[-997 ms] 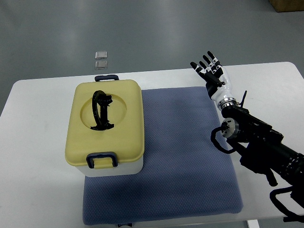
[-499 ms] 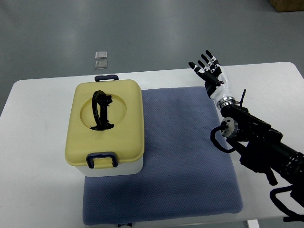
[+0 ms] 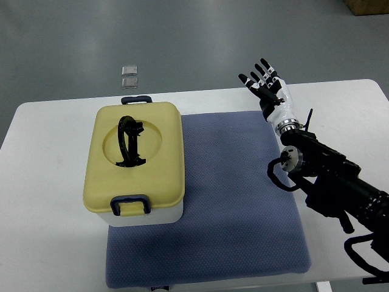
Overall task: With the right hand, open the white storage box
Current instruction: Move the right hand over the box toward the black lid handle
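Note:
The storage box [image 3: 135, 163] has a white body and a pale yellow lid. A black handle [image 3: 129, 141] lies folded in the lid's round recess. Dark blue latches sit at the front [image 3: 129, 204] and back [image 3: 136, 99]; the lid is down. My right hand [image 3: 265, 86] is raised over the table's far right part, fingers spread and holding nothing. It is well to the right of the box, about a box width away. Its black arm [image 3: 328, 182] comes in from the lower right.
The box stands on the left end of a blue-grey mat [image 3: 237, 201] on a white table [image 3: 48, 243]. Two small clear squares [image 3: 129, 75] lie on the grey floor beyond the table's far edge.
My right hand has drifted slightly up and to the left, fingers still spread. The box has not moved.

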`<control>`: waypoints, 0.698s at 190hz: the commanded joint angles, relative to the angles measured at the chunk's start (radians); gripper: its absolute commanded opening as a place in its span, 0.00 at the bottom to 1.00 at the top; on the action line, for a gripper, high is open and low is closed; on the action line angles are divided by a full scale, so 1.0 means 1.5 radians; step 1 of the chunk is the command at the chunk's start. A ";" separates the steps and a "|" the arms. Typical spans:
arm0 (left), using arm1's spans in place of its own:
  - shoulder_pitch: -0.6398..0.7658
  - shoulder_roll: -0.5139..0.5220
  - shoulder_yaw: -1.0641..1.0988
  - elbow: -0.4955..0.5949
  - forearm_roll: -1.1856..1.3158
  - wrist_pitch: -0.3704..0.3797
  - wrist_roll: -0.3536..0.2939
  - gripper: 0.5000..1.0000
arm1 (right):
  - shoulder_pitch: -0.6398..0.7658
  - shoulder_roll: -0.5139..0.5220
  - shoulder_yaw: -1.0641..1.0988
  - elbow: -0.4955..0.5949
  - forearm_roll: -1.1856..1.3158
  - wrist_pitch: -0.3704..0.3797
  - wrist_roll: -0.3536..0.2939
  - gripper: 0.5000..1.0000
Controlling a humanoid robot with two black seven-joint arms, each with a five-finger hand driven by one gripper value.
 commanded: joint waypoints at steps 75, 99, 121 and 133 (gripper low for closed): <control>0.000 0.000 0.000 0.000 0.000 0.000 0.000 1.00 | 0.067 0.000 -0.005 0.030 -0.126 -0.015 -0.007 0.86; 0.000 0.000 0.000 0.000 0.000 0.000 0.000 1.00 | 0.092 0.000 -0.033 0.052 -0.180 -0.016 -0.008 0.86; 0.000 0.000 0.000 0.000 0.000 0.000 0.000 1.00 | 0.130 0.000 -0.104 0.061 -0.208 -0.027 -0.008 0.86; 0.000 0.000 0.000 0.000 0.000 0.000 0.000 1.00 | 0.159 0.000 -0.155 0.061 -0.213 -0.031 -0.007 0.86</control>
